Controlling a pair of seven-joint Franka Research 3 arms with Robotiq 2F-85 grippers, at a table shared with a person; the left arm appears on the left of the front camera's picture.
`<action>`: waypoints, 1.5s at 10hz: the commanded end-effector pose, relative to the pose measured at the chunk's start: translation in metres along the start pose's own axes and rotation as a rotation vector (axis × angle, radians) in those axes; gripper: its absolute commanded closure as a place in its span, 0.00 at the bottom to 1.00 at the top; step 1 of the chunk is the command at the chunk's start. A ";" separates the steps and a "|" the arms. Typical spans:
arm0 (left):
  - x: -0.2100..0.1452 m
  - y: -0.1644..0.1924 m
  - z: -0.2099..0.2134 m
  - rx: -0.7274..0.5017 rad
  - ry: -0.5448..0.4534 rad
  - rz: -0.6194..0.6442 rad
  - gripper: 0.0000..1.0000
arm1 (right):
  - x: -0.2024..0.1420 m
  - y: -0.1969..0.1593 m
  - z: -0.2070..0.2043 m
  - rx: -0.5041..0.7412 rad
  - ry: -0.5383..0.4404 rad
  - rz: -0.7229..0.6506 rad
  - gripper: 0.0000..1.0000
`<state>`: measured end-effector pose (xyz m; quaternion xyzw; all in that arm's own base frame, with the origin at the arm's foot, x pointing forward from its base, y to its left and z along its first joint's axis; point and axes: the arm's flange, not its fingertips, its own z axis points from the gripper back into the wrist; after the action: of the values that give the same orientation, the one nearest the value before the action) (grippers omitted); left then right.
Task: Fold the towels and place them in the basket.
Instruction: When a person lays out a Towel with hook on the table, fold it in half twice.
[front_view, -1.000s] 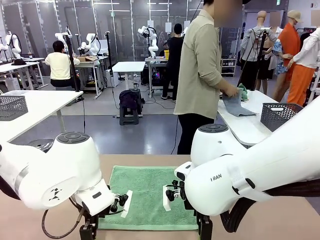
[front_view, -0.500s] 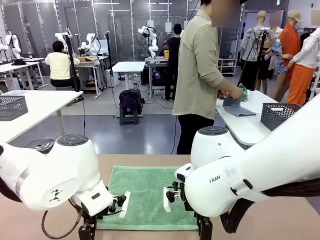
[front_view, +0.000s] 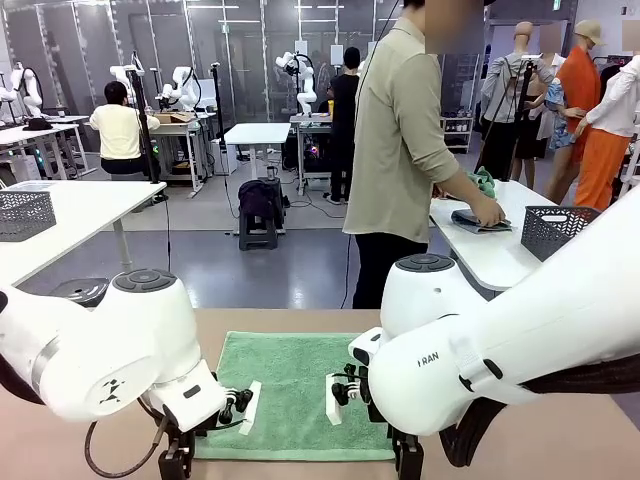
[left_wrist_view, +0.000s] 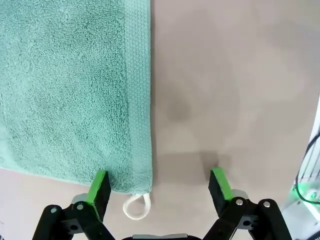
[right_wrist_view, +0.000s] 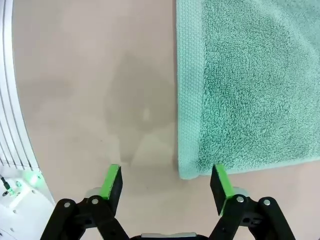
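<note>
The mint green terry-cloth towel (front_view: 300, 385) lies spread flat on the tan bench (left_wrist_view: 230, 75), and I place everything else from it. I judge it light, soft and limp. It will drape from wherever I pinch it, the pile should give the pads good friction, and nothing in it can break. The woven border along its near edge looks firmer than the pile, so I would take hold at the two near corners, pinching through that border.

My left fingers (left_wrist_view: 100, 186) are spread wide and empty, one pad over the towel's near corner and the other over bare bench just outside its edge. The small white loop (left_wrist_view: 136, 206) sticks out of that corner between them and could get pinched instead of the cloth. My right fingers (right_wrist_view: 219, 181) are likewise apart and empty, straddling the towel's other near corner.

The white left arm (front_view: 110, 350) and white right arm (front_view: 500, 340) both hang over the towel's near edge, close together. Carrying both corners to the far edge risks crowding. A black cable (front_view: 100, 455) loops beside the near left corner.

Well beyond the towel's far right, a person (front_view: 400, 150) presses a dark folded cloth (front_view: 478, 222) on a white table (front_view: 480, 260) near a dark grey lattice basket (front_view: 560, 232). I cannot tell whether that basket is mine
</note>
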<state>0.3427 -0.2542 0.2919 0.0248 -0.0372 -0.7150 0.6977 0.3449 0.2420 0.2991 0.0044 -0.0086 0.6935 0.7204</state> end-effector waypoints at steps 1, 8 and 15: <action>-0.012 -0.017 -0.006 0.036 0.003 -0.007 0.00 | 0.002 -0.005 -0.009 -0.018 0.015 -0.016 0.12; -0.010 -0.016 -0.003 0.099 0.022 -0.009 0.12 | 0.003 -0.006 -0.014 -0.060 0.027 0.004 0.31; -0.010 -0.016 -0.001 0.138 0.034 -0.011 0.26 | 0.002 -0.008 -0.014 -0.082 0.038 -0.003 0.59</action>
<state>0.3471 -0.2568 0.2970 0.0656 -0.0595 -0.7176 0.6908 0.3519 0.2411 0.2936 -0.0190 -0.0190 0.7004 0.7132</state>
